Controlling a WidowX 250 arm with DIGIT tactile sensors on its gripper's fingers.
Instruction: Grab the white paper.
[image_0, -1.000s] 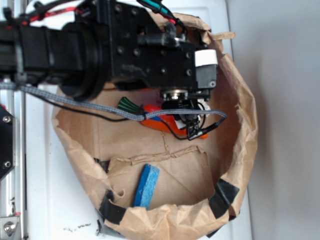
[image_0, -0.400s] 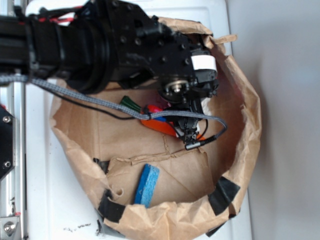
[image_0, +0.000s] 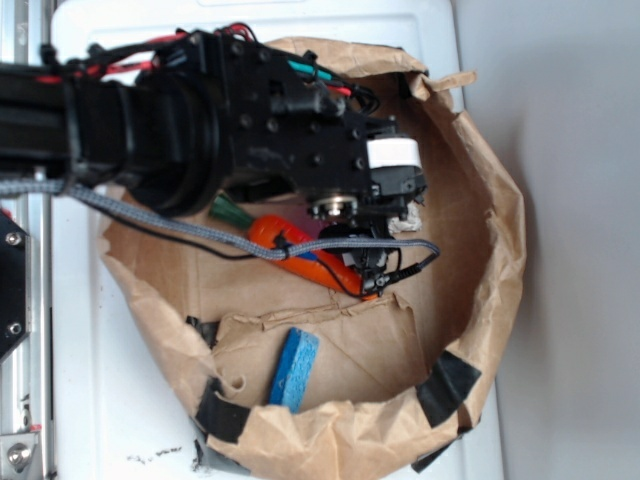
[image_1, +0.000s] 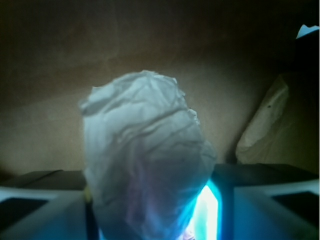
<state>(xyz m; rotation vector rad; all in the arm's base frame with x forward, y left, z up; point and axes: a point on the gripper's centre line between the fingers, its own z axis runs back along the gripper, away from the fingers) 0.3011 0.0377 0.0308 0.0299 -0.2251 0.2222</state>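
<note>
The white paper (image_1: 145, 150), a wrinkled wad, fills the middle of the wrist view. It sits between the two fingers of my gripper (image_1: 150, 200), which is shut on it; a thin lit gap shows at the right finger. From the exterior camera my gripper (image_0: 385, 225) is inside the brown paper bag, and only a small white scrap of the white paper (image_0: 405, 224) peeks out below the black wrist. The arm hides the rest of it.
The brown paper bag (image_0: 500, 250) rings the whole work area with raised walls. An orange toy carrot (image_0: 275, 235) lies just left of the gripper under a grey cable. A blue sponge (image_0: 293, 370) rests near the front wall. Black tape (image_0: 447, 388) patches the rim.
The arm has shifted left and a little down inside the bag. More of the orange carrot now shows, further left than before. The sponge has not moved.
</note>
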